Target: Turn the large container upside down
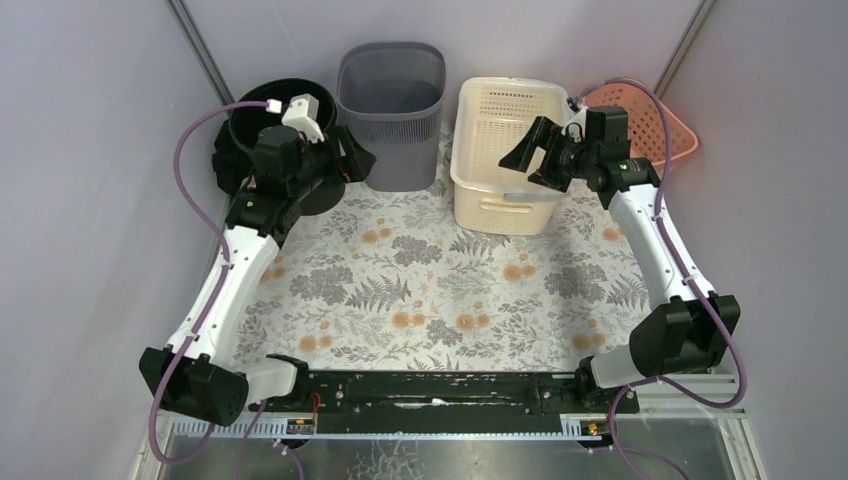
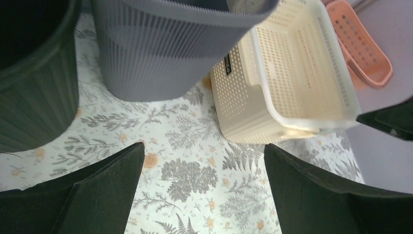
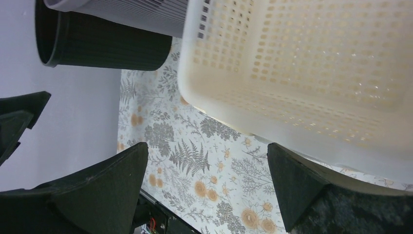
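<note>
The large cream perforated basket (image 1: 500,205) stands upright at the back, right of centre; it shows in the left wrist view (image 2: 292,73) and fills the right wrist view (image 3: 302,63). My right gripper (image 1: 535,165) is open and empty, held over the basket's right side near its rim, without touching it; in its own view (image 3: 207,156) the basket's near wall lies just beyond the fingertips. My left gripper (image 1: 350,160) is open and empty, between the black bin and the grey bin; in its own view (image 2: 204,161) only the floral mat lies between the fingers.
A grey slatted bin (image 1: 392,100) stands upright left of the basket. A black round bin (image 1: 270,110) sits at the far left behind my left arm. A pink basket (image 1: 655,125) lies at the back right corner. Walls close in on three sides.
</note>
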Motion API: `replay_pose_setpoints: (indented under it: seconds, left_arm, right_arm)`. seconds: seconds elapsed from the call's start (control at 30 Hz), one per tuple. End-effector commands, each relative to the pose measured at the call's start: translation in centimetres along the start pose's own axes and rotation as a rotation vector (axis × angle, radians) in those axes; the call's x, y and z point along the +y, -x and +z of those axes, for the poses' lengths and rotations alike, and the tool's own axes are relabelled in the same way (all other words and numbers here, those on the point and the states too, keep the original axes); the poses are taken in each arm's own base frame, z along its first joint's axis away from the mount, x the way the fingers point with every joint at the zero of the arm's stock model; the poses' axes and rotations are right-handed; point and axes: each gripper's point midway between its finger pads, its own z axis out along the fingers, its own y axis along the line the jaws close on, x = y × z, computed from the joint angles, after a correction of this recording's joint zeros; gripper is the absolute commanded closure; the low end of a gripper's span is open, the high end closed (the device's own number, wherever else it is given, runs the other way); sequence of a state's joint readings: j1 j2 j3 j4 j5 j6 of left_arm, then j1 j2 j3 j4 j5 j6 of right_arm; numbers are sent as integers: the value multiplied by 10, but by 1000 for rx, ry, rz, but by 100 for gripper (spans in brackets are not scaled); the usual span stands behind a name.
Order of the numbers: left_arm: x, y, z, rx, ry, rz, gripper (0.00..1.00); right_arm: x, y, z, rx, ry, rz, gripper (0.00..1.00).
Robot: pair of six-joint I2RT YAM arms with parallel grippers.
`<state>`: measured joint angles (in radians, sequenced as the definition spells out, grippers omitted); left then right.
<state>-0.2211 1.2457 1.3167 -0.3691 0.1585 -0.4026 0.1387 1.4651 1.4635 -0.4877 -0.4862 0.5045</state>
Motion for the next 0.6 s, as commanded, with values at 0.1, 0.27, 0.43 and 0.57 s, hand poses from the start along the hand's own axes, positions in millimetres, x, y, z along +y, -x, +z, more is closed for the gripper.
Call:
replay_pose_setpoints:
  seconds: [0.1, 0.27, 0.43, 0.57]
  left_arm:
    - [-35, 18, -21, -84, -220, -18, 0]
    - [-30, 15, -23, -69, -184, -46, 0]
    - [-19, 12, -35, -91, -120, -43, 0]
    - [-14, 9, -43, -117, -101, -30, 0]
  right_arm:
    - [14, -8, -9, -46, 82, 29, 1]
    - [33, -14, -27, -96, 194, -33, 1]
    - [66, -30, -53, -155, 429, -137, 1]
    - [76, -30, -66, -216, 482, -185, 1]
